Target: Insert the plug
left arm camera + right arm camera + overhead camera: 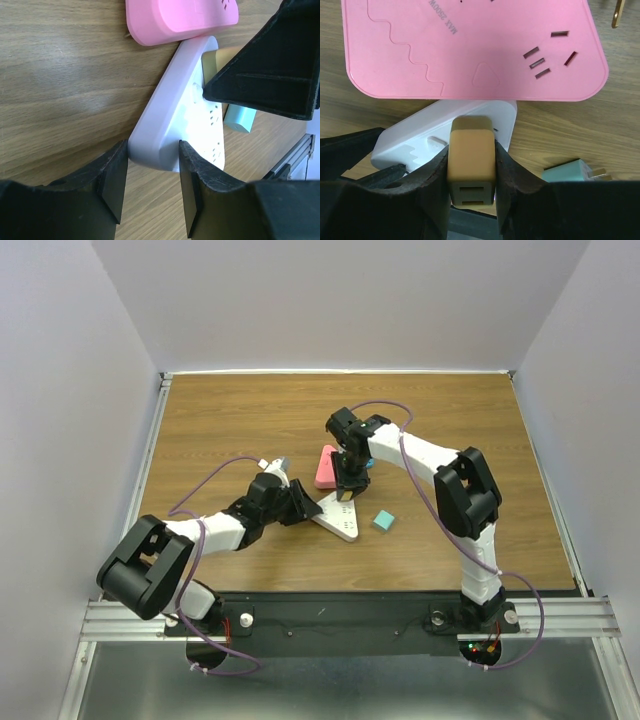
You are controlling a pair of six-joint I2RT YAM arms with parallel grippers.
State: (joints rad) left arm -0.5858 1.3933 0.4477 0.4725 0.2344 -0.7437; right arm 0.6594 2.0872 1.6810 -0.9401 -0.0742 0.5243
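A white power strip (340, 517) lies on the wooden table, with a pink power strip (326, 466) just behind it. My left gripper (304, 506) is shut on the white strip's near end (155, 142), one finger (114, 182) on each side. My right gripper (349, 483) is shut on a tan plug (471, 155) and holds it upright against the far end of the white strip (420, 137). The plug's prongs are hidden. In the left wrist view the tan plug (219, 52) shows under the black right gripper (270, 75).
A teal plug (383, 521) lies on the table right of the white strip and shows in the right wrist view (570, 172). The pink strip (470, 45) has open sockets. A brass prong (618, 12) shows beyond it. Walls enclose the table.
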